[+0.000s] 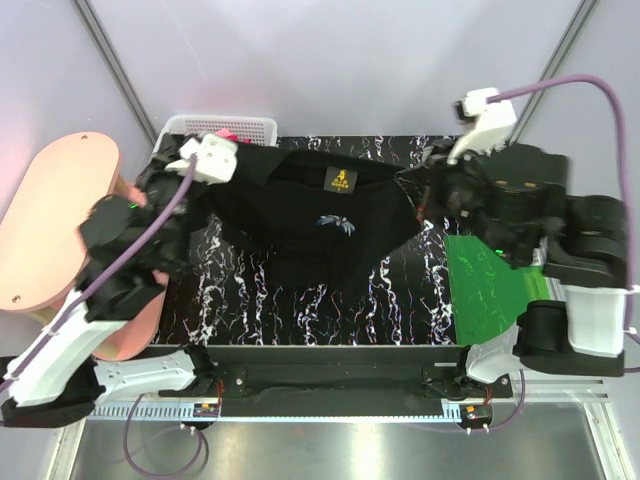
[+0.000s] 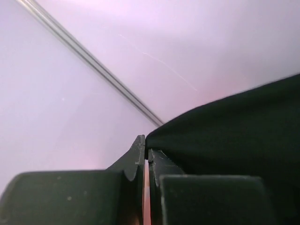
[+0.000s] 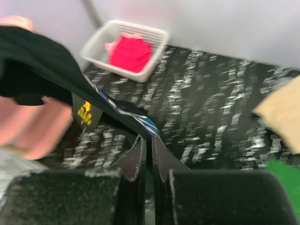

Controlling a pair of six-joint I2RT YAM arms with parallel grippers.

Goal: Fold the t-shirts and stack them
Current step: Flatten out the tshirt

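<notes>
The left end effector (image 2: 146, 151) has its fingers pressed together on a pinch of the black t-shirt (image 2: 234, 136), the cloth running off to the right from the tips. The right end effector (image 3: 146, 139) is likewise clamped on an edge of that shirt, where a blue-and-white strip of cloth meets its fingertips. From above, the black t-shirt (image 1: 310, 225) is stretched between the two over the far half of the desk (image 1: 300, 300), collar side far, its middle sagging toward the near edge. A yellow label (image 1: 342, 180) sits at the collar, with a small blue-and-white print (image 1: 335, 223) just nearer than it. The right wrist view shows the shirt lifted, with the marbled desk under it. At the far left corner stands a white mesh basket (image 3: 140, 75) holding a red t-shirt (image 3: 130, 52) and a pink t-shirt (image 3: 112, 46) beside it. A tan t-shirt (image 3: 279, 117) lies at the right, near a green board (image 1: 485, 285).
</notes>
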